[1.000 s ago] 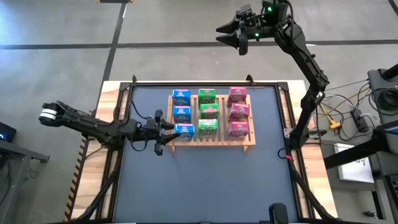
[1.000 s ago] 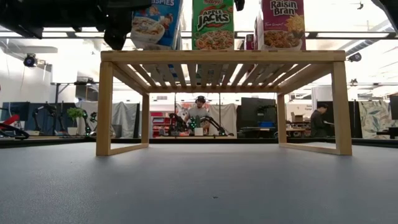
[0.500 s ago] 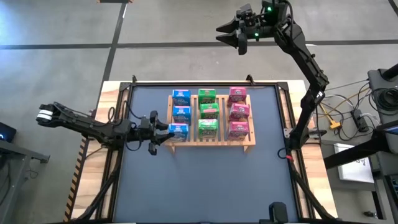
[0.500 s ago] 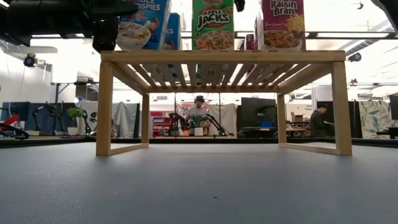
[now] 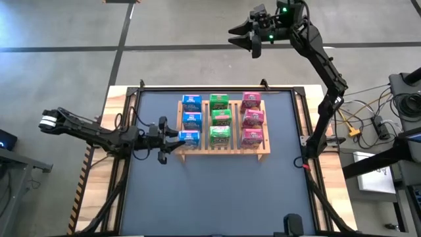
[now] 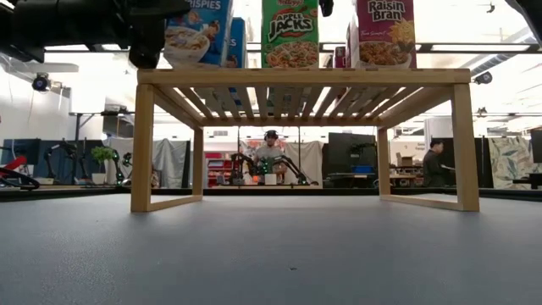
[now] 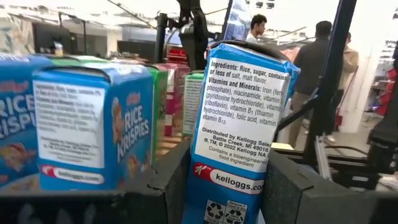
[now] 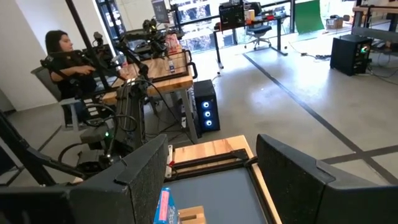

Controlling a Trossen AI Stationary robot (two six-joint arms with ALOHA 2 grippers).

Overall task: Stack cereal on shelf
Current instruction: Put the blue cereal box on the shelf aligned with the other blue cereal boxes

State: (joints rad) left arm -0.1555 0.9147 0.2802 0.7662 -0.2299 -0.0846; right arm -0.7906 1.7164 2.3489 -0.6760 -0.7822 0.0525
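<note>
The shelf [image 5: 263, 153] is a light wooden slatted rack at the middle of the dark table. On it stand several small cereal boxes in three rows: blue [image 5: 191, 103], green [image 5: 220, 118] and pink [image 5: 252, 118]. My left gripper [image 5: 175, 138] reaches in level from the table's left and is shut on the nearest blue box [image 5: 191, 137], at the shelf's near left corner [image 6: 152, 76]. My right gripper [image 5: 245, 41] hangs open high beyond the table's far edge, with nothing between its fingers [image 8: 298, 180]. My left gripper pinches the blue box's lower half [image 7: 239, 186] between its two fingers [image 7: 165, 186], one on each wide face, so the narrow ingredients panel faces the wrist. The fingers come level from the table's left. The box stands nearly upright, bottom edge [image 6: 196, 64] at the shelf top; whether it rests there I cannot tell.
Bare dark mat [image 5: 217, 191] lies between the shelf and the table's near edge, and under the shelf [image 6: 296, 169]. A second blue box [image 7: 93, 124] stands close beside the held one. Cables and gear [image 5: 375, 125] lie off the table's right. People are in the room behind [image 6: 271, 148].
My left gripper has drawn back a little toward the table's left edge, still shut on the near blue box. The box has shifted with it toward the shelf's left end, staying nearly upright. My right arm has kept still.
</note>
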